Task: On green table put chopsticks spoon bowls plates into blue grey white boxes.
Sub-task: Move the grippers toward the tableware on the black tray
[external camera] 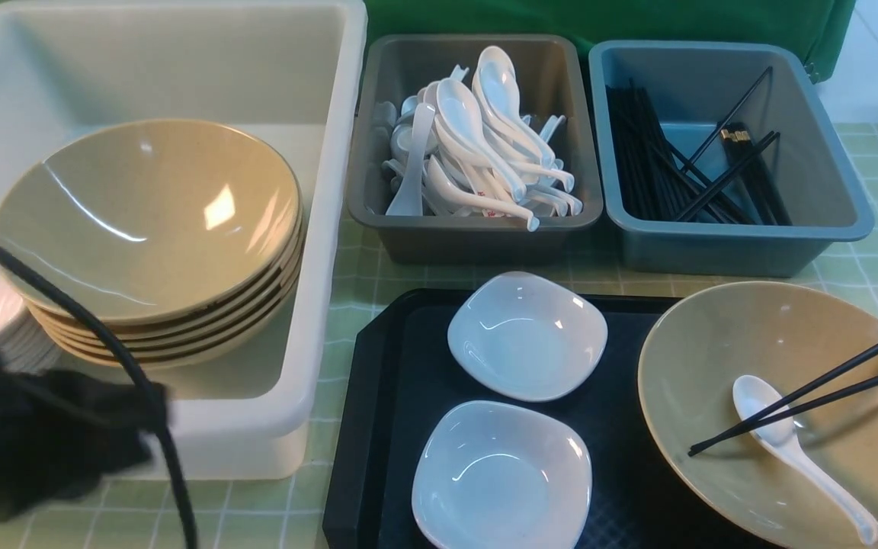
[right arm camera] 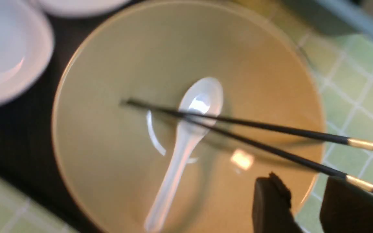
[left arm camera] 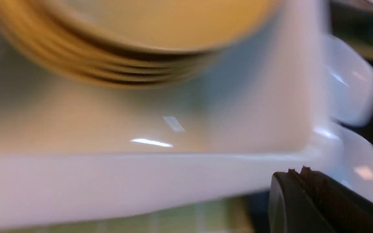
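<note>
Two black gold-banded chopsticks (right arm camera: 254, 124) cross the white spoon (right arm camera: 199, 97); right tool (right arm camera: 303, 191) stands parted, left tool (left arm camera: 306, 200) shut

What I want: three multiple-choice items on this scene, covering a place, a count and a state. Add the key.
1. The grey box is: A empty; B full of spoons; C overturned.
2. White plates on the black tray: A one; B two; C four.
3. The lone spoon lies: A in the grey box; B on a plate; C in the tan bowl.
Key: 1 B, white spoons fill it; 2 B, two show there; 3 C, it lies under the chopsticks.
</note>
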Available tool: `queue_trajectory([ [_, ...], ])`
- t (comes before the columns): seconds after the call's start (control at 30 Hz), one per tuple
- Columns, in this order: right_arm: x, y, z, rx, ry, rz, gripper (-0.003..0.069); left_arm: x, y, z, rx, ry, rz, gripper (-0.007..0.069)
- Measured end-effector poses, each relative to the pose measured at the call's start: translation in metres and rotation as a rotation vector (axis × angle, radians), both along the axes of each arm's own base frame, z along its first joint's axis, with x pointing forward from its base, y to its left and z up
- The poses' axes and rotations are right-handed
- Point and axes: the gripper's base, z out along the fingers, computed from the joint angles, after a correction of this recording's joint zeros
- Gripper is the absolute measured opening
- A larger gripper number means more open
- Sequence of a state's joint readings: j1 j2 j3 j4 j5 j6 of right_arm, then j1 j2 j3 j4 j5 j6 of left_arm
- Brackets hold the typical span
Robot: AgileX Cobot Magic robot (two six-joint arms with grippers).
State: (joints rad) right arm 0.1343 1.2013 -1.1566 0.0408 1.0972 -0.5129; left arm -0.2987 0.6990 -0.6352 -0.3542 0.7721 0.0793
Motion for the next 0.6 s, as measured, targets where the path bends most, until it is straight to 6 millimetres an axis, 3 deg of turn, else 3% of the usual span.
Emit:
queue_trajectory([
  [0.1, 0.02, 0.019, -0.013, -0.14, 0.086, 0.331, 0.0259, -0.011, -0.022, 0.008, -0.027, -0.112, -0.303, -0.0001],
  [0.23, 0.036, 0.027, -0.032, -0.315, 0.151, 0.484, 0.0309, -0.018, -0.035, 0.017, -0.05, -0.241, -0.492, -0.0001],
  [0.27, 0.044, 0.029, -0.043, -0.401, 0.187, 0.543, 0.0353, -0.021, -0.038, 0.021, -0.046, -0.314, -0.571, -0.0001],
  [0.43, 0.058, 0.036, -0.066, -0.469, 0.266, 0.689, 0.0424, -0.025, -0.042, 0.026, -0.031, -0.409, -0.665, -0.0001],
  [0.6, 0.07, 0.041, -0.09, -0.5, 0.347, 0.904, 0.0439, -0.025, -0.042, 0.027, -0.014, -0.436, -0.688, -0.0001],
])
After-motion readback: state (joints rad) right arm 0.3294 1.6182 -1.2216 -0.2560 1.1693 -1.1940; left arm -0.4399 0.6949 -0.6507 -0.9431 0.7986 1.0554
